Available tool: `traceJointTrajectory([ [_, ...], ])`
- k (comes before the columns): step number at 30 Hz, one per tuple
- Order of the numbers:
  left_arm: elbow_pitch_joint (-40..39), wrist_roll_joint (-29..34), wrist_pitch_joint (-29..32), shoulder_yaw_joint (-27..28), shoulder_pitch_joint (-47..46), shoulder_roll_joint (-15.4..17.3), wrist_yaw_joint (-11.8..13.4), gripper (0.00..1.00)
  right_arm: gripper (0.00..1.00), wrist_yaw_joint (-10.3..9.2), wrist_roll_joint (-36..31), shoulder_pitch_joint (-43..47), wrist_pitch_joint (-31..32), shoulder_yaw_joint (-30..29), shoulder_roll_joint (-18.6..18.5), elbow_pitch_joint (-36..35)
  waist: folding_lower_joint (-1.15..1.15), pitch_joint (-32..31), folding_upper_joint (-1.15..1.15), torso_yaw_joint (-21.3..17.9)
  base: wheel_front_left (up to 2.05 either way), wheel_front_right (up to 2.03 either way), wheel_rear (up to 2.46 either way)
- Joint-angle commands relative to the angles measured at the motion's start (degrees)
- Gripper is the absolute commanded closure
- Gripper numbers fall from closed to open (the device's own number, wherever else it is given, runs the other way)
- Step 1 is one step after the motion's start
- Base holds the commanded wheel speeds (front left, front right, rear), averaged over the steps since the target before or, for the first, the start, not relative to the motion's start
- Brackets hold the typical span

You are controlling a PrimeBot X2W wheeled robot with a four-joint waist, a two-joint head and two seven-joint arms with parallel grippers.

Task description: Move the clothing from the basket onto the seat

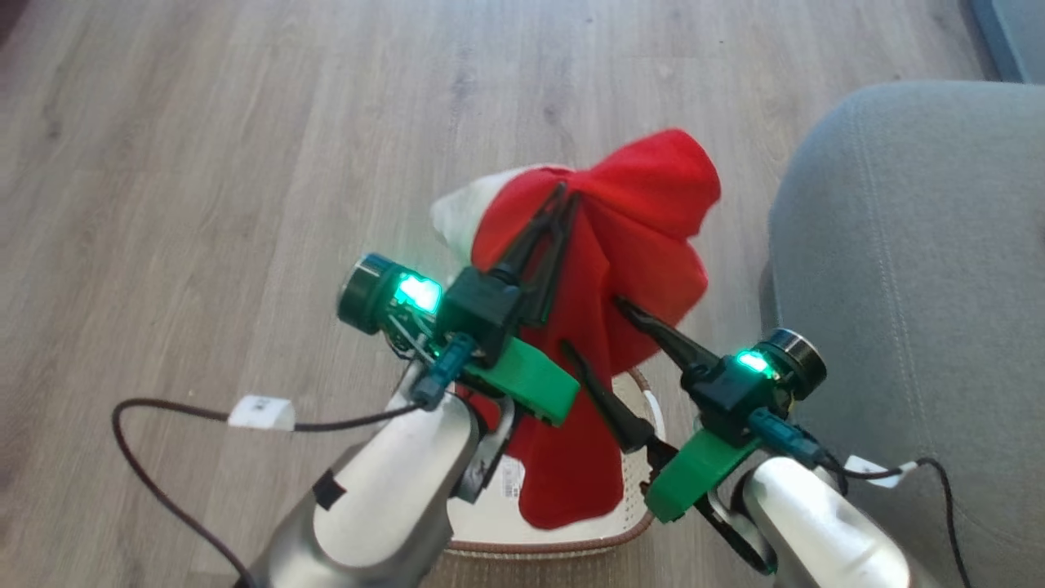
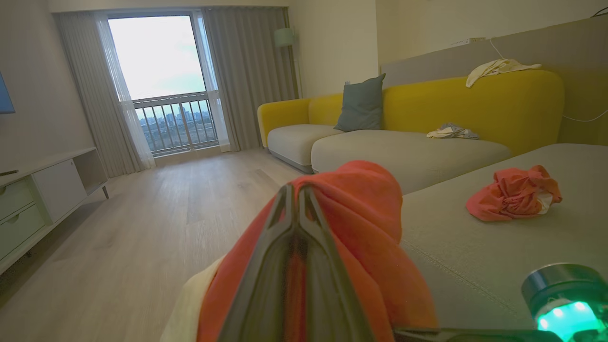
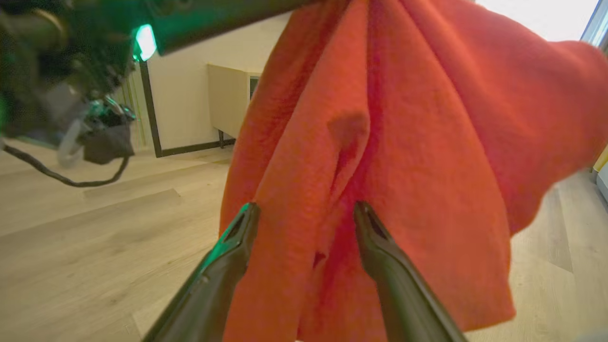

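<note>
The left claw (image 1: 565, 196) is clenched on a red garment (image 1: 653, 212) and holds it up above the basket (image 1: 563, 545), the cloth's lower end hanging over the basket's inside. The basket stands on the wooden floor (image 1: 204, 163), just beside the rounded corner of the seat (image 1: 914, 245). The right claw (image 1: 592, 325) is released, its fingers spread wide either side of a hanging fold, and a second red garment (image 2: 515, 194) lies crumpled on the seat, back from its near edge.
</note>
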Motion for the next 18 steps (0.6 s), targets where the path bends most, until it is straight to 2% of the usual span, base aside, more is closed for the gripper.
traceJointTrajectory([
  [1, -1.80, -0.30, -0.55, 1.18, -3.91, 0.44, 0.49, 1.00, 0.00, -0.01, -0.93, -2.56, 0.04, 0.09, 1.06, -0.90, 0.00, -0.19, 0.00, 0.62, 0.00, 0.00, 0.00],
  [8, -1.29, -1.84, -0.55, -3.20, -5.30, 0.44, 1.05, 1.00, 0.00, -0.01, -3.81, -3.66, 0.04, -2.56, 3.47, 4.24, 0.00, -0.40, 0.00, 1.64, 0.00, 0.00, 0.00],
  [18, -0.52, -3.48, -0.55, -8.08, -6.48, 0.43, 1.90, 1.00, 0.00, -0.01, -5.74, -5.61, 0.04, -2.06, 5.02, 11.88, 0.00, -1.02, 0.00, 2.98, 0.00, 0.00, 0.00],
])
